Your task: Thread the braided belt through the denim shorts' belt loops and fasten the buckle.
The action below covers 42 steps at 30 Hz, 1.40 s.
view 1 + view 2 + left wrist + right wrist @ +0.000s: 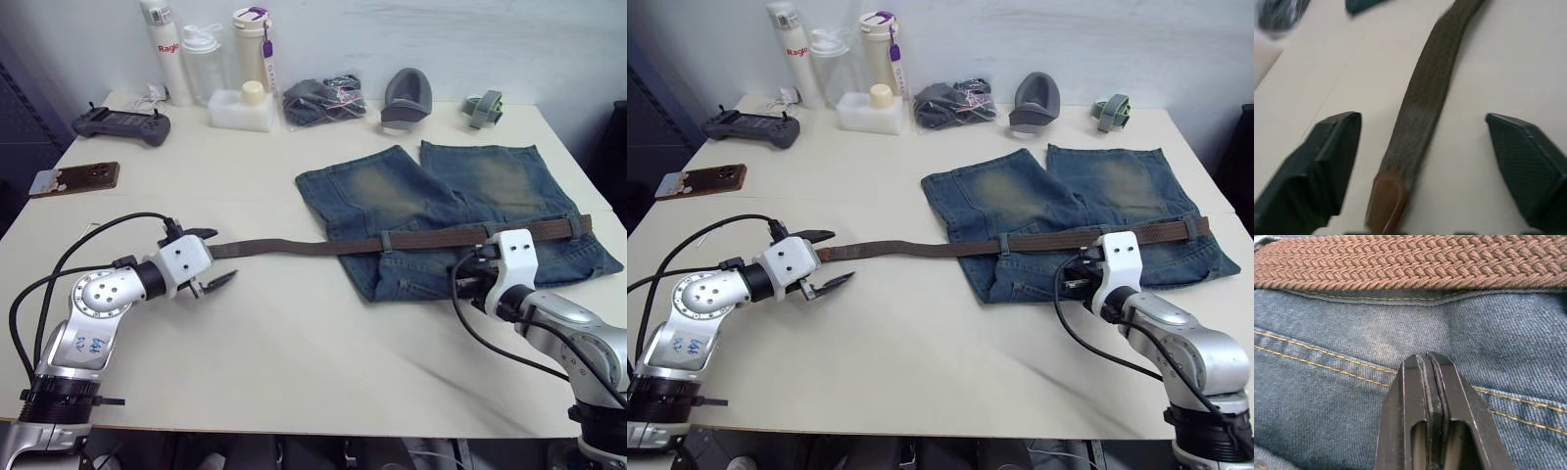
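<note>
The braided belt [411, 240] lies across the waistband of the denim shorts [441, 201], under belt loops [386, 241], its long free end trailing off the shorts toward my left gripper [208, 262]. That gripper's fingers stand wide apart, either side of the belt's tan tip. My right gripper [1428, 363] rests pressed together on the denim just below the belt.

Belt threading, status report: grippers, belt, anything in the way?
Left gripper open astride braided belt tip. Right gripper shut, resting on denim shorts. Belt through waistband belt loops. Nothing in the way.
</note>
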Available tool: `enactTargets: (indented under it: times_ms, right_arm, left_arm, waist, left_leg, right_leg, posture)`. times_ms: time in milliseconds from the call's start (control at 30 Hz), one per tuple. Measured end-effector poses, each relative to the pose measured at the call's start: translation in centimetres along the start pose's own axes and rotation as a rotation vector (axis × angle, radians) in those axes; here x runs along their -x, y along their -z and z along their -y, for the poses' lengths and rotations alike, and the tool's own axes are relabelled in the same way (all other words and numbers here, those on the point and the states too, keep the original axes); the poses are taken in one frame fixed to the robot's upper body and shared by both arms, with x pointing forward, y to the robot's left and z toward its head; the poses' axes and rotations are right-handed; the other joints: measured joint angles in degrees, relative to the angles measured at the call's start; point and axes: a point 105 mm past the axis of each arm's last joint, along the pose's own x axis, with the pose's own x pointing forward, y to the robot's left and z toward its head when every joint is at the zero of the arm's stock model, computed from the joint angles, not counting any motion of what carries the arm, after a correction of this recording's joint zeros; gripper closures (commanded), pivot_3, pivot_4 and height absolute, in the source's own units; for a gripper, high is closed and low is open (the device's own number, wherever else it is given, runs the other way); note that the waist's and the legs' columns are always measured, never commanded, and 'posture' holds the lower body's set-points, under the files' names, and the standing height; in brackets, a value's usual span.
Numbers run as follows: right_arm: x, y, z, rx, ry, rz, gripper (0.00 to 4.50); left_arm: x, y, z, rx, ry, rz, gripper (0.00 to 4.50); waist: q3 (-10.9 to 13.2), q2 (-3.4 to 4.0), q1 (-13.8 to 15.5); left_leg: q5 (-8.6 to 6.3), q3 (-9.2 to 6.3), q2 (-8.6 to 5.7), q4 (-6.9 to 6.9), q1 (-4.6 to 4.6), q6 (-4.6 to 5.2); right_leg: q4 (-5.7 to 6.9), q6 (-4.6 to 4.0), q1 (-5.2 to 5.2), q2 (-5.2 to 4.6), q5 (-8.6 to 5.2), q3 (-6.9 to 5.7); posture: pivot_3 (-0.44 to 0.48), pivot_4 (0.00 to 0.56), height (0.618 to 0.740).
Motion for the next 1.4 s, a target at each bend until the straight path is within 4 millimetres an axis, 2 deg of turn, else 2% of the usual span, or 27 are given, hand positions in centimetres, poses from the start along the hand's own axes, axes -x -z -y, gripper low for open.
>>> enactTargets:
  times_ms: [67,200,300,367,467,533,667,767,800,833,867,900,933,1033,1133,1233,1300,1400]
  right_arm:
    - [0.4,0.0,-1.2,-0.002,-0.067,-0.001,2.19]
    - [2.2,-0.5,-2.4,0.041,-0.138,-0.004,0.14]
    - [4.2,-1.7,-3.5,0.176,-0.181,-0.012,0.06]
    - [5.0,-1.8,-3.9,0.260,-0.185,-0.040,0.06]
    - [6.4,-0.9,-3.4,0.335,-0.155,-0.131,0.06]
    - [7.5,-1.1,-3.1,0.374,-0.134,-0.154,0.06]
    - [9.8,-1.7,-1.8,0.402,-0.054,-0.176,0.06]
    - [11.2,-1.9,-1.3,0.410,-0.010,-0.192,0.06]
    - [11.7,-2.0,-1.2,0.412,0.004,-0.192,0.00]
    - [12.1,-2.4,-1.0,0.419,0.020,-0.186,0.00]
    - [12.4,-2.8,-0.9,0.430,0.035,-0.180,0.00]
    - [12.6,-3.3,-0.8,0.445,0.047,-0.174,0.00]
    - [12.7,-3.6,-0.8,0.452,0.053,-0.163,0.00]
    - [12.6,-4.1,-1.0,0.471,0.048,-0.148,0.00]
    - [11.8,-4.4,-1.5,0.492,0.010,-0.137,0.00]
    - [10.5,-4.4,-1.9,0.499,-0.042,-0.132,0.00]
    - [9.6,-4.6,-2.1,0.500,-0.074,-0.126,0.00]
    - [8.6,-4.8,-2.3,0.518,-0.107,-0.131,0.00]
  left_arm:
    - [-0.9,-2.2,-0.1,0.015,0.039,0.107,0.00]
    - [-4.2,-6.0,0.7,0.131,0.164,0.281,0.00]
    - [-7.4,-8.2,2.6,0.176,0.324,0.342,0.00]
    - [-9.2,-9.3,4.0,0.199,0.435,0.370,0.00]
    - [-12.1,-11.2,6.6,0.206,0.597,0.394,0.00]
    - [-14.0,-12.2,8.4,0.192,0.663,0.389,0.00]
    - [-16.9,-13.4,11.5,0.184,0.719,0.376,0.00]
    - [-19.1,-13.2,12.9,0.127,0.683,0.304,0.00]
    - [-19.8,-12.6,13.3,0.101,0.657,0.260,0.51]
    - [-20.2,-11.8,13.8,0.075,0.647,0.216,0.72]
    - [-20.5,-11.0,14.1,0.057,0.643,0.177,1.16]
    - [-20.5,-10.5,14.1,0.040,0.634,0.162,1.78]
    - [-20.6,-10.6,14.1,0.020,0.628,0.159,2.04]
    - [-20.2,-10.0,13.3,-0.016,0.615,0.144,3.24]
    - [-18.3,-8.3,10.1,-0.021,0.572,0.099,4.48]
    - [-14.8,-5.3,5.6,0.045,0.472,0.020,4.48]
    - [-12.3,-3.2,3.4,0.130,0.401,-0.030,4.48]
    - [-9.1,-1.4,1.5,0.267,0.307,-0.056,4.48]
  waist:
    - [0.1,0.15,0.1]
    - [0.2,0.38,1.0]
    - [0.2,0.37,1.5]
    - [0.2,0.36,1.6]
    - [0.3,0.38,1.8]
    - [0.3,0.36,1.9]
    - [0.3,0.35,1.7]
    - [0.3,0.31,1.7]
    - [0.3,0.31,1.6]
    - [0.3,0.31,1.5]
    - [0.3,0.31,1.5]
    - [0.3,0.29,1.5]
    - [0.3,0.28,1.6]
    - [0.3,0.27,1.5]
    - [0.4,0.29,0.9]
    - [0.4,0.29,0.3]
    - [0.4,0.33,0.0]
    - [0.5,0.35,0.1]
  left_leg:
    - [0.00,0.00,-0.01,0.00,-0.03,0.01]
    - [-0.01,0.00,-0.08,0.04,-0.10,0.09]
    - [0.00,-0.03,-0.11,0.04,-0.16,0.13]
    - [-0.01,-0.05,-0.11,0.03,-0.20,0.15]
    - [0.00,-0.07,-0.12,0.04,-0.25,0.18]
    - [0.00,-0.09,-0.12,0.03,-0.26,0.19]
    - [0.00,-0.11,-0.12,-0.01,-0.24,0.20]
    - [0.00,-0.14,-0.12,-0.02,-0.22,0.20]
    - [0.00,-0.14,-0.12,-0.03,-0.21,0.20]
    - [0.00,-0.14,-0.12,-0.03,-0.21,0.20]
    - [0.00,-0.13,-0.12,-0.05,-0.20,0.20]
    - [0.00,-0.15,-0.10,-0.05,-0.18,0.20]
    - [0.00,-0.17,-0.10,-0.05,-0.19,0.20]
    - [0.00,-0.17,-0.09,-0.06,-0.17,0.19]
    - [0.04,-0.16,-0.06,-0.13,-0.06,0.12]
    - [0.13,-0.15,-0.06,-0.31,0.05,-0.04]
    - [0.22,-0.15,-0.06,-0.45,0.08,-0.14]
    - [0.24,-0.16,-0.06,-0.50,0.07,-0.15]
  right_leg:
    - [0.00,0.00,0.00,0.00,0.00,-0.01]
    - [-0.04,0.08,0.01,0.00,0.04,-0.02]
    - [-0.15,0.12,0.02,0.04,0.05,-0.09]
    - [-0.20,0.13,0.04,0.05,0.06,-0.10]
    - [-0.24,0.15,0.04,0.04,0.06,-0.13]
    - [-0.27,0.16,0.04,0.05,0.07,-0.13]
    - [-0.27,0.17,0.05,0.07,0.07,-0.12]
    - [-0.26,0.19,0.06,0.09,0.07,-0.12]
    - [-0.27,0.19,0.05,0.10,0.07,-0.11]
    - [-0.27,0.19,0.06,0.10,0.07,-0.10]
    - [-0.27,0.19,0.05,0.10,0.07,-0.09]
    - [-0.26,0.19,0.05,0.11,0.07,-0.10]
    - [-0.27,0.19,0.07,0.11,0.07,-0.14]
    - [-0.30,0.19,0.09,0.10,0.07,-0.13]
    - [-0.24,0.13,0.09,0.13,0.05,-0.09]
    - [-0.21,0.03,0.09,0.14,0.01,-0.07]
    - [-0.21,0.01,0.09,0.11,0.01,-0.08]
    - [-0.25,0.01,0.08,0.08,0.00,-0.11]
  posture:
    - [0.000,0.150,0.656]
    - [0.000,0.150,0.656]
    - [0.000,0.150,0.656]
    - [0.000,0.150,0.656]
    - [0.000,0.150,0.656]
    - [0.000,0.150,0.656]
    - [0.000,0.150,0.656]
    - [0.000,0.150,0.656]
    - [0.000,0.150,0.656]
    - [0.000,0.150,0.656]
    - [0.000,0.150,0.656]
    - [0.000,0.150,0.656]
    - [0.000,0.150,0.656]
    - [0.000,0.150,0.656]
    - [0.000,0.150,0.656]
    - [0.000,0.150,0.656]
    - [0.000,0.150,0.656]
    - [0.000,0.150,0.656]
